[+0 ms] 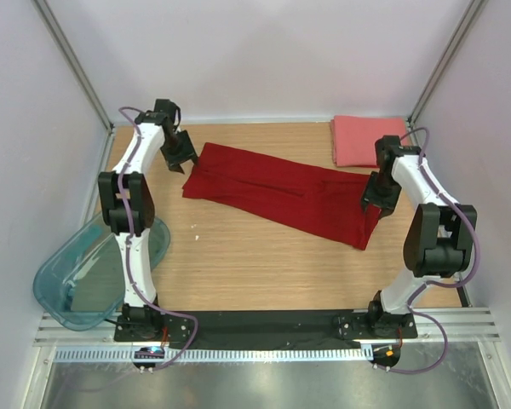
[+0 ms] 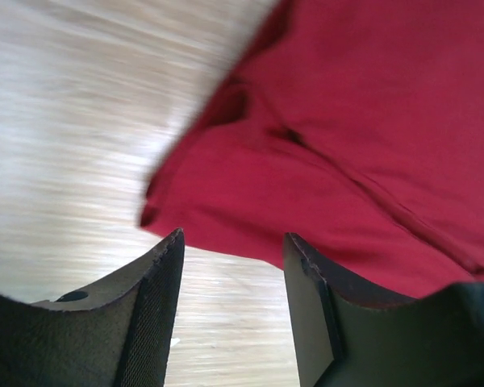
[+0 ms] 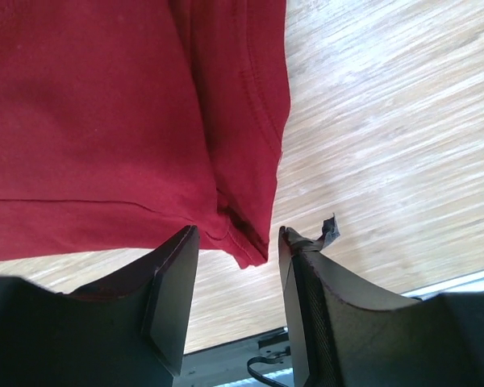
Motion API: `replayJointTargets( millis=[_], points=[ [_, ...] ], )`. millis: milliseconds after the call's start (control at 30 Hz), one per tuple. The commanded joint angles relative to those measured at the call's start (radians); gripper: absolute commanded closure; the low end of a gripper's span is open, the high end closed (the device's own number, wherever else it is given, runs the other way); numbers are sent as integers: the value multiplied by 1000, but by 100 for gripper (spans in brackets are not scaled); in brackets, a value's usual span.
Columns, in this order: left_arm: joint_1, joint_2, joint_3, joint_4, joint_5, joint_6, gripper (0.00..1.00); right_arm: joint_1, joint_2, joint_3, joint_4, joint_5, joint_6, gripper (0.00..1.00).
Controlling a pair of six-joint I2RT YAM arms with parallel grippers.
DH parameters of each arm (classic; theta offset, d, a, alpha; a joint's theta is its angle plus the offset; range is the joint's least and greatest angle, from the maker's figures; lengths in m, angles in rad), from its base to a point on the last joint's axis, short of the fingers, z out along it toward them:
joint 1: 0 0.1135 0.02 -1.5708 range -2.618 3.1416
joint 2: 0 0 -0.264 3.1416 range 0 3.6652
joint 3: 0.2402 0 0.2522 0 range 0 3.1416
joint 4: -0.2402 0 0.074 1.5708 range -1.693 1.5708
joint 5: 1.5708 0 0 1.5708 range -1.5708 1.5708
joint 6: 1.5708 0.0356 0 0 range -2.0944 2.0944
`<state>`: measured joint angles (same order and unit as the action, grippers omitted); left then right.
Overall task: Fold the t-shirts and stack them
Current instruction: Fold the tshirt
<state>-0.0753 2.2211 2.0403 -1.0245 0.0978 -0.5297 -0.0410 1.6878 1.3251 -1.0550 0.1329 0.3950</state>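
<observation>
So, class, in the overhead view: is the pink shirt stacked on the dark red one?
No, the folded pink shirt lies in the far right corner of the table, not on the dark red shirt.

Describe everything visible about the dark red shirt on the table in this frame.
The dark red shirt is plain soft cloth with stitched hems, folded lengthwise into a long, rumpled band. It lies flat on the wooden table, running diagonally from far left to near right, near the pink shirt. Nothing grips it: the left pincer and right pincer stand open at its ends.
</observation>
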Motion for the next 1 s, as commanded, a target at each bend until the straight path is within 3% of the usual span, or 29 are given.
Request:
replayJointTargets(
  millis=[0, 167, 300, 633, 800, 867, 967],
  points=[
    [-17, 38, 14, 33, 198, 10, 49, -30, 9, 10, 41, -68, -16, 50],
    [-30, 34, -120, 193, 246, -79, 54, -33, 32, -7, 59, -183, 1, 56],
    [-43, 104, -51, 216, 267, -104, 56, -33, -2, -69, 105, -275, 10, 53],
    [-43, 210, 35, 147, 177, -107, 55, -33, -21, -164, 66, -67, -38, 57],
    [-43, 253, 84, 109, 158, -87, 55, -33, 23, -156, 72, 115, -47, 78],
    [-44, 262, 89, 103, 152, -75, 55, -33, 27, -138, 79, 155, -56, 92],
    [-44, 272, 87, 101, 140, -69, 55, -33, 24, -113, 79, 185, -68, 96]
  ],
)
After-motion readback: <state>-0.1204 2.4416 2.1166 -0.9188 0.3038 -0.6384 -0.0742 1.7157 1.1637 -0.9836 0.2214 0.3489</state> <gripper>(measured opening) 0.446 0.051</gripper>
